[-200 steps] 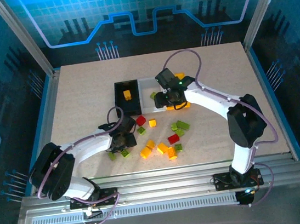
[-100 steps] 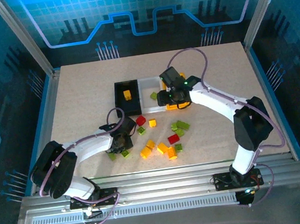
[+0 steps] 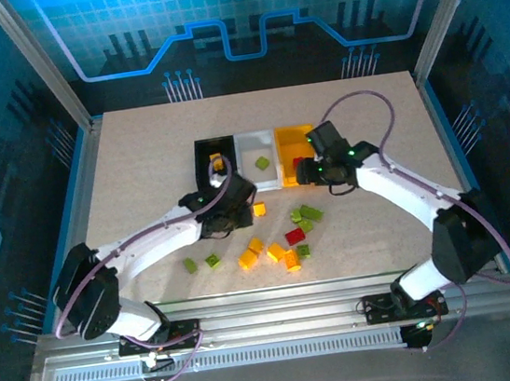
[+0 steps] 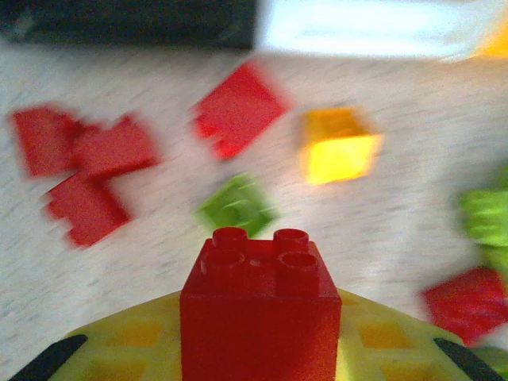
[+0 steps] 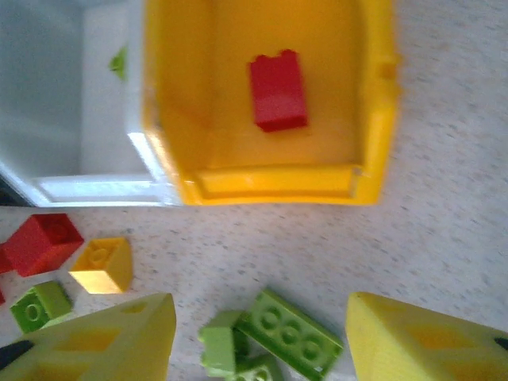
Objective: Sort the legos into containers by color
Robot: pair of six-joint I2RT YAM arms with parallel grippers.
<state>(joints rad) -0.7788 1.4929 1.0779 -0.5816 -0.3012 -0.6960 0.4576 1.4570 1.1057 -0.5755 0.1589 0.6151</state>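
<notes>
As seen from the left wrist, clamped at the lower centre of the frame between the yellow fingers (image 4: 119, 341) of the left gripper (image 4: 259, 325): one red brick (image 4: 259, 305), studs up, pinched snugly on both sides. Beyond it on the speckled table (image 4: 381, 230), all blurred: a cluster of red legos (image 4: 79, 175) at the left, a lone red lego (image 4: 238, 107) at upper centre, a yellow-orange lego (image 4: 337, 147) right of that, a green lego (image 4: 236, 205) just above the held brick. Along the top edge, the black bin (image 4: 127, 20) at upper left and the white bin (image 4: 365, 24) at upper right.

From overhead, same gripper at mid-frame, just below the black and white bins, at the upper left of the loose legos (image 3: 275, 252). Inside the black bin, a yellow-orange brick (image 3: 217, 164); inside the white one, a green brick (image 3: 261, 162).

From the right wrist, right gripper (image 5: 260, 309) spread wide, holding nothing. Yellow fingertips (image 5: 103, 341) at the two lower corners, with a long green lego (image 5: 290, 333) on the table below the gap. In the upper half, the yellow bin (image 5: 274, 186), with a second red brick (image 5: 277, 90) lying near the middle of its floor. Left of it, touching, the white bin. From overhead, right gripper at the yellow bin's lower right corner.
</notes>
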